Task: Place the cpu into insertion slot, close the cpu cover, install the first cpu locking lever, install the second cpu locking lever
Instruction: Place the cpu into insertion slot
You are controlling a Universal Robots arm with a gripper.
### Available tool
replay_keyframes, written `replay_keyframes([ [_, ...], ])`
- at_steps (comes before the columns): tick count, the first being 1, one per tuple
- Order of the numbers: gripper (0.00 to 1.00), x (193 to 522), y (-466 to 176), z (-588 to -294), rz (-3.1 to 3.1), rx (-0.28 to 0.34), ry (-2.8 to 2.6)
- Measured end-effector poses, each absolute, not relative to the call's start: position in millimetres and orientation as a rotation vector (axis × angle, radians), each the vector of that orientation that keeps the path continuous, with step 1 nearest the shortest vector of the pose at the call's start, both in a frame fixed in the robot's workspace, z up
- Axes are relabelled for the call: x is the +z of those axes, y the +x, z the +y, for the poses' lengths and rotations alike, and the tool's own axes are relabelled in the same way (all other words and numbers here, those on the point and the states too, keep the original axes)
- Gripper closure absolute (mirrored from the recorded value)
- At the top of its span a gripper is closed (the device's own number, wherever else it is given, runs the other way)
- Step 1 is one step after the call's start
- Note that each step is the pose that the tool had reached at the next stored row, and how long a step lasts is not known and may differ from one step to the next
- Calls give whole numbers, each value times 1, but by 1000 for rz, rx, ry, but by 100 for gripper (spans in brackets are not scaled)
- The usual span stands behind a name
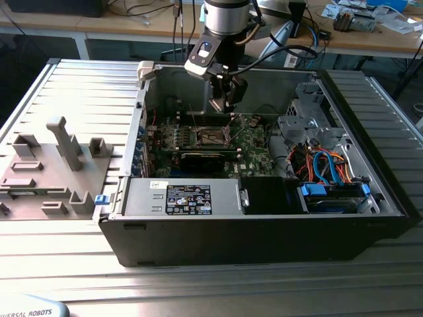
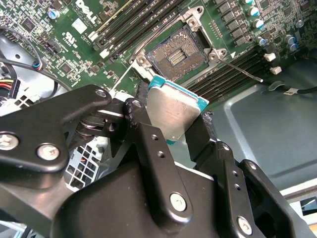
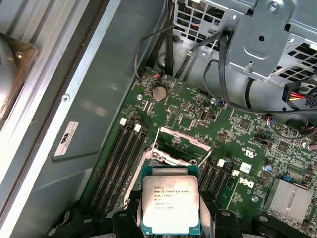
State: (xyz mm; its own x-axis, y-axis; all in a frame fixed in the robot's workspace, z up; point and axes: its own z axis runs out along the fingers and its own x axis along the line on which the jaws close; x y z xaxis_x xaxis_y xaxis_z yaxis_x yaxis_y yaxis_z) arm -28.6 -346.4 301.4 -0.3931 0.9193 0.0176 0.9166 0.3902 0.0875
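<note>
Closest to the wrist cams: the pincer [image 2: 171, 115], clenched on the cpu [image 2: 174, 101]. Black fingers [image 2: 148, 144] squeeze 2 opposite edges. The chip's dull metal top shows betw. them, tilted and in the air, clear of the board. Beyond the pincer tips lies the insertion slot [image 2: 176, 54], uncovered, contact field bare, silvery rim round it. A thin lever rod [image 2: 241, 69] sticks up from the slot's rim, its end well off the board.

Exterior view, L to R. Far to the exterior view's left of the pincer [image 1: 229, 111], outside the pc case [image 1: 264, 231], a grey fixture plate [image 1: 59, 178] w/ upright blocks lies on the slatted metal counter [image 1: 86, 92]. The case lies open on its side on that counter, and the pincer reaches down into it from above. The slot sits just below the tips, a bit to the exterior view's left, on the green board [image 1: 254, 146]. Nearer the camera than the pincer, along the case's front wall, is the power supply [image 1: 188, 198] w/ label. To the exterior view's right of the pincer is a silver drive cage [image 1: 307, 122], w/ blue + orange cables [image 1: 327, 165] below it.
</note>
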Motion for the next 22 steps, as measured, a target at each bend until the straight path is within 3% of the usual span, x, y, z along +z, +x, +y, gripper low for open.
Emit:
replay_keyframes([
  [22, 46, 300, -29, -346, 2577, 128, 1731],
])
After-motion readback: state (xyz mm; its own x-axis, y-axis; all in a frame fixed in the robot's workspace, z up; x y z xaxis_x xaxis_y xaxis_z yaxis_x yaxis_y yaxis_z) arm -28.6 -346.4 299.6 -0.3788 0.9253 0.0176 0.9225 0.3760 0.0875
